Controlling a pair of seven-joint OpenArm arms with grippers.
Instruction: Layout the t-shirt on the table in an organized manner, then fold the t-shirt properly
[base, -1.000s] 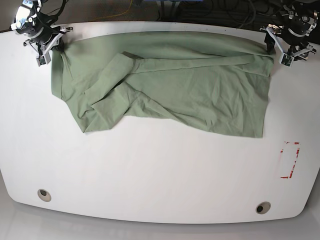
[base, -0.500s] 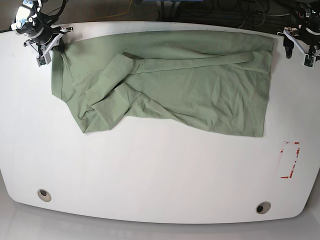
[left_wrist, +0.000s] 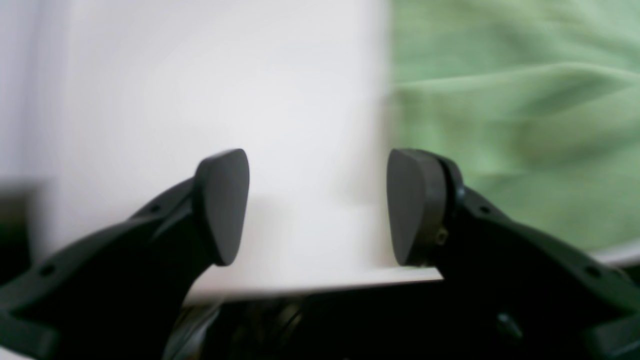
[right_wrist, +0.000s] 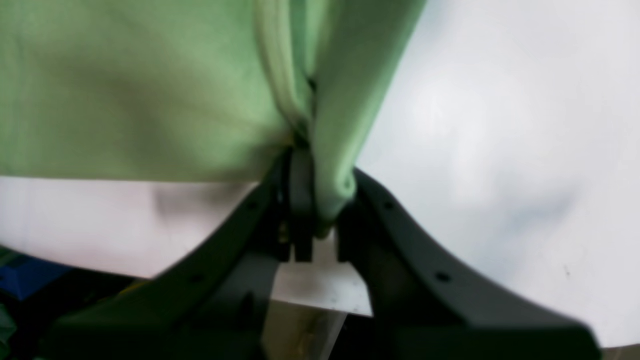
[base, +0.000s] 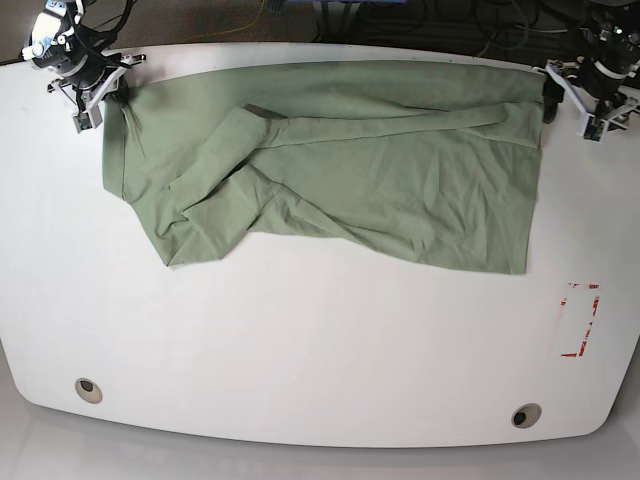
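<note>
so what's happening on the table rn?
Two arms are laying out a t-shirt on the table. The right gripper is shut on a far corner of it. The left gripper is open, empty, just off the other far corner. The shirt lies partly spread, one side bunched.

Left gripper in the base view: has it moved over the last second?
Yes. The left gripper swung out to the right over the large white table, then came partway back toward the pale sage-green t-shirt's corner. Its jaws are open.
</note>
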